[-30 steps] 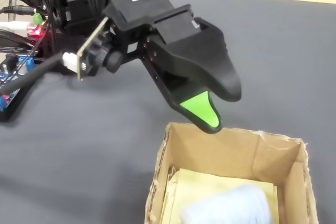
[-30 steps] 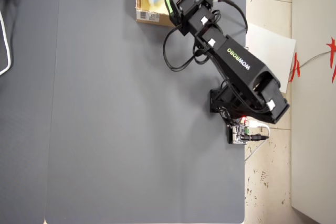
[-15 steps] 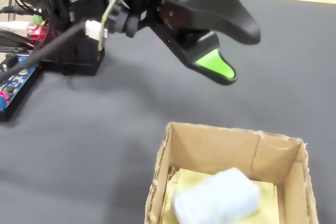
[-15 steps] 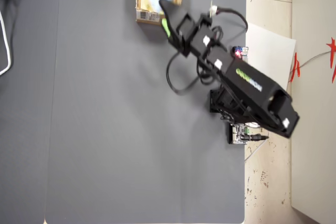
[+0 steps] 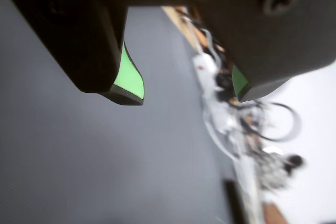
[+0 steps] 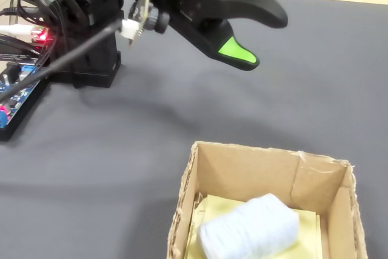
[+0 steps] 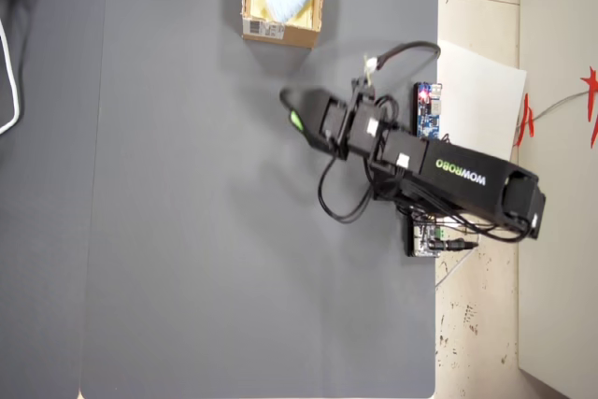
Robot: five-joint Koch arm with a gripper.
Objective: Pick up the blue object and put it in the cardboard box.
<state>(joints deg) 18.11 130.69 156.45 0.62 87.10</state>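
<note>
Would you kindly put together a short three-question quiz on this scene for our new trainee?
1. True or false: the blue object lies inside the cardboard box.
2. In the wrist view, the gripper is: A) open and empty, B) shut on the object, C) out of view?
3. In the overhead view, on which outer side of the box does the white label sit?

Key:
1. True
2. A
3. The lower side, towards the gripper, which hangs over bare mat apart from the box.
</note>
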